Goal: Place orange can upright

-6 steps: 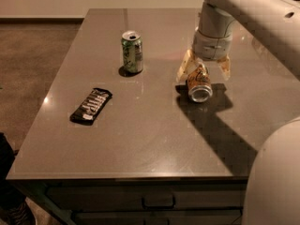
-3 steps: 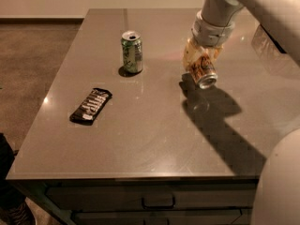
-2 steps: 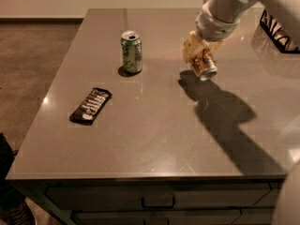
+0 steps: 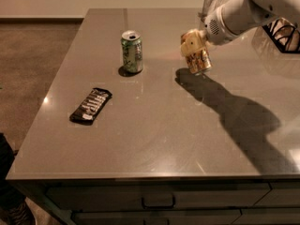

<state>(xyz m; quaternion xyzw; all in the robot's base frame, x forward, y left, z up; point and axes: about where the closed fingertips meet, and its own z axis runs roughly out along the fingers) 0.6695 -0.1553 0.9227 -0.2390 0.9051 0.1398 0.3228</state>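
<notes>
The orange can has an orange-tan label and silver rims. It hangs tilted in the air above the grey table, right of centre at the back. My gripper is shut on the orange can and grips its upper part. The white arm reaches in from the upper right. The can's shadow lies on the table just below it.
A green-and-white can stands upright at the back left of the orange can. A black snack bar lies at the left side. A black wire object sits at the far right edge. Drawers run below the table's front edge.
The gripper has lifted the orange can off the table, raised it and turned it from lying towards upright. The arm has swung so it now comes in from the right.
</notes>
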